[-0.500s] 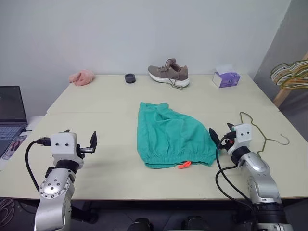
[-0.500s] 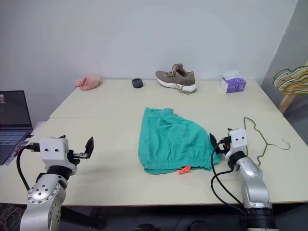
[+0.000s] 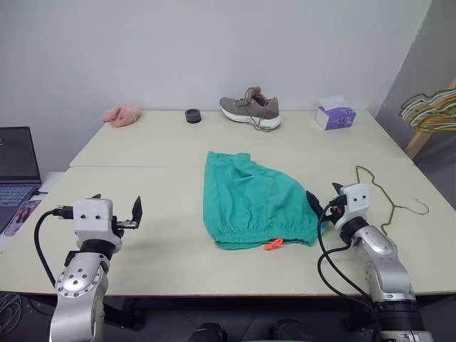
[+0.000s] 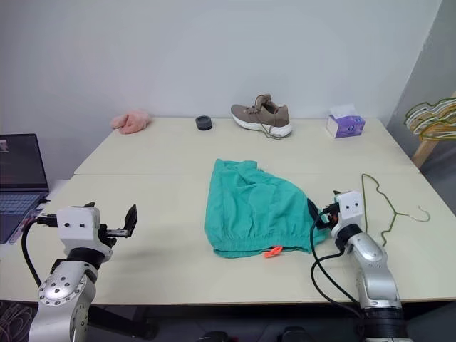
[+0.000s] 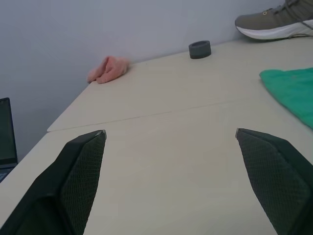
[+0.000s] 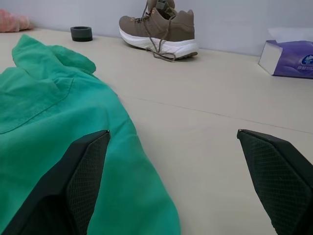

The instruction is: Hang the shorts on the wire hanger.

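Observation:
The teal-green shorts lie flat in the middle of the table, waistband toward me, with the orange-red drawstring poking out at the near edge. The thin wire hanger lies flat on the table to the right of them. My right gripper is open and low over the table, right at the shorts' right edge, between the shorts and the hanger. My left gripper is open over bare table, well left of the shorts, holding nothing.
Along the table's far edge sit a pink fluffy cloth, a small black round object, a brown shoe and a purple tissue box. A laptop stands off the left side. Pastel hangers hang at the far right.
My right gripper has edged slightly left toward the shorts' edge. The left gripper has hardly moved.

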Available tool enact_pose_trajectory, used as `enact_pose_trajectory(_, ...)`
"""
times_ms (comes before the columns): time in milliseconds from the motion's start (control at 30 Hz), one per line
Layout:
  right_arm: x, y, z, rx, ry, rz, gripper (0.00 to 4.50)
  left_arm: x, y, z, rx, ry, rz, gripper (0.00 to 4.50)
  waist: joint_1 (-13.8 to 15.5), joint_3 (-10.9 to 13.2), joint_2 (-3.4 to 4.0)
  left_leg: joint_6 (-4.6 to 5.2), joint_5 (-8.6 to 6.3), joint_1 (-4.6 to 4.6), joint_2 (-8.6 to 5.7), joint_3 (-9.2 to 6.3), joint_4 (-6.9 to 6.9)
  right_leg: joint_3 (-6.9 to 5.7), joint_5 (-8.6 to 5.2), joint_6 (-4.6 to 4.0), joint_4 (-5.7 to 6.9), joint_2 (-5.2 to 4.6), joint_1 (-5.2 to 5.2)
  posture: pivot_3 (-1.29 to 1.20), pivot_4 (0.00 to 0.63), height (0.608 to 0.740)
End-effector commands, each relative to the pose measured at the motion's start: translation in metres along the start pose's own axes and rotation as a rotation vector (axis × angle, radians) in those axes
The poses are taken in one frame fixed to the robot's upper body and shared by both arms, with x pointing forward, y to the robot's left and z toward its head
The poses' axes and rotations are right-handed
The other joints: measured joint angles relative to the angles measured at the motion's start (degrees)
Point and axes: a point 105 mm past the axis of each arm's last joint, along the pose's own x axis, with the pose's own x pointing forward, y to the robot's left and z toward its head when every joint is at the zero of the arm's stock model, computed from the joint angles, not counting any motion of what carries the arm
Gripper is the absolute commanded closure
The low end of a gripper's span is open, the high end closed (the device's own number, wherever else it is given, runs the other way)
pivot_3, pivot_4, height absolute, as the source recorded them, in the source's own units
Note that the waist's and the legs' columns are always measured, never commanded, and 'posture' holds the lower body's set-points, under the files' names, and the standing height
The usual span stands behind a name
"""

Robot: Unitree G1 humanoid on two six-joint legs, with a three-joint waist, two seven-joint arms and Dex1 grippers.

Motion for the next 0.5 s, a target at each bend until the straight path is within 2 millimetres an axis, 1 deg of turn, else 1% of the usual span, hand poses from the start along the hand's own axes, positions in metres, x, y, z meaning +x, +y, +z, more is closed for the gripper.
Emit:
enact_pose_trajectory(33,0.0039,0.0004,0.0154,-0.021,-0.057,0.015,0.06,-0.0015,0.0024,0.0159,0.019,-0.069,-0.010,0.00,0.0,0.0,0.00,0.00,0.00,0.00,0.00,0.00,0.00,0.00,0.00,0.00,0.00,0.00,0.00,-0.01,0.000,0.740)
enact_pose_trajectory(200,0.0046,0.0015,0.0176,-0.027,-0.063,0.023,0.06,-0.0036,-0.0008,0.0200,-0.029,-0.098,-0.051,0.00,0.0,0.0,0.00,0.00,0.00,0.00,0.00,0.00,0.00,0.00,0.00,0.00,0.00,0.00,0.00,-0.02,0.000,0.740)
enact_pose_trajectory(500,0.0059,0.0068,0.0207,-0.035,-0.071,0.050,0.06,-0.0042,0.0041,0.0189,-0.030,-0.092,-0.037,0.00,0.0,0.0,0.00,0.00,0.00,0.00,0.00,0.00,0.00,0.00,0.00,0.00,0.00,0.00,0.00,-0.02,0.000,0.740)
